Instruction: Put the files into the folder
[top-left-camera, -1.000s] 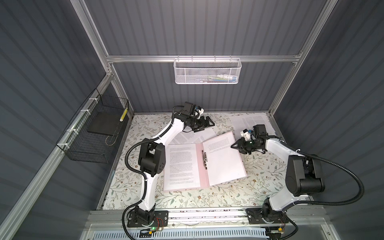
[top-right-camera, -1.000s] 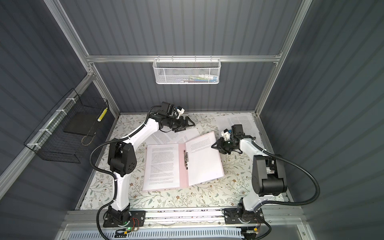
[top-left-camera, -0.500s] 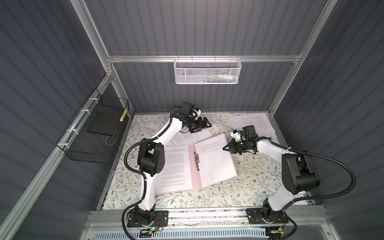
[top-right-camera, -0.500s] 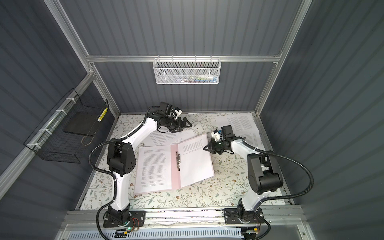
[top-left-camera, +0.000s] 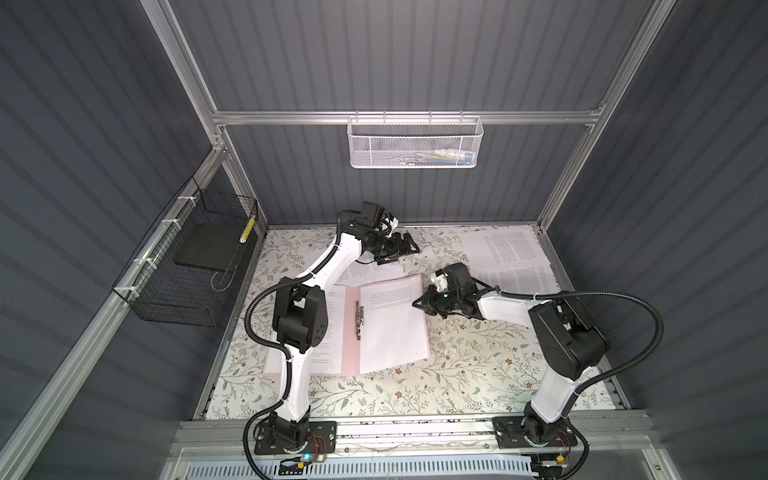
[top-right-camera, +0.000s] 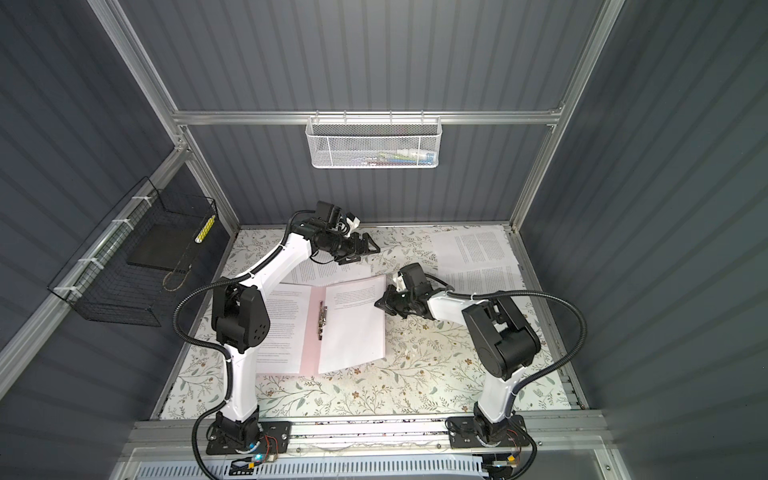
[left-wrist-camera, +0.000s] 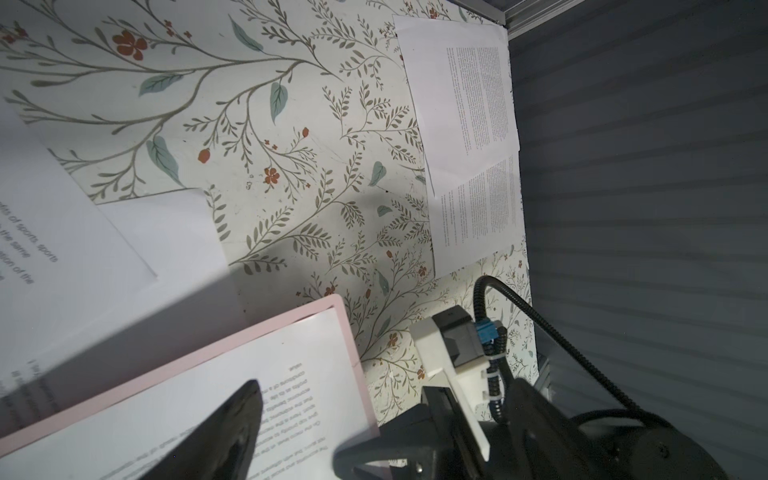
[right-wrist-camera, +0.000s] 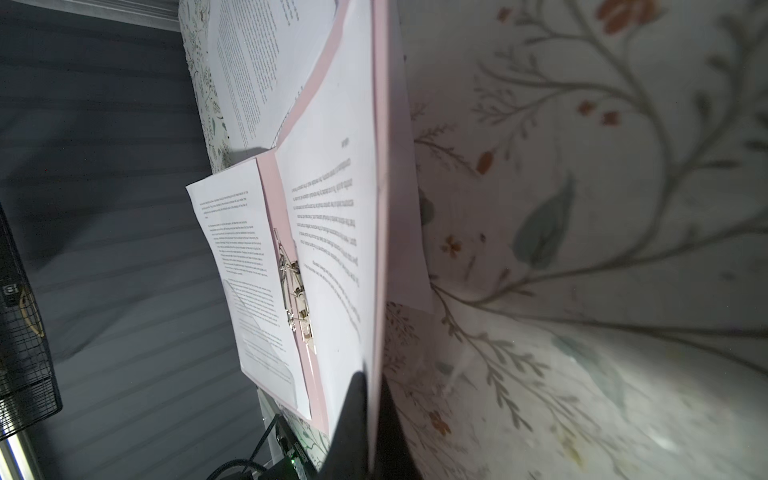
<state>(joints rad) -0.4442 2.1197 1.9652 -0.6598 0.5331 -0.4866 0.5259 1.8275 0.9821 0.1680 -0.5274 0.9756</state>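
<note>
Leftward shift of the thin pale pink rectangular folder (top-left-camera: 350, 361), gripped by its right cover.
Compared with a second ago, the open folder is displaced leftward on the floral-patterned worktop (top-left-camera: 457, 374), its left half now partly hidden under the left arm. The jaws of the right gripper (top-left-camera: 417, 303), part open then, are now clamped on the raised right cover's outer edge and the white printed paper sheet (top-left-camera: 395, 328) on it. The jaws of the left gripper (top-left-camera: 405, 249) are kept wide open, empty.

One folder (top-left-camera: 351, 357). At least five files (top-left-camera: 395, 328): two inside, two at the far right corner, one or more behind. One white basket (top-left-camera: 413, 143), one black basket (top-left-camera: 187, 266), one black slab (top-left-camera: 205, 251).
</note>
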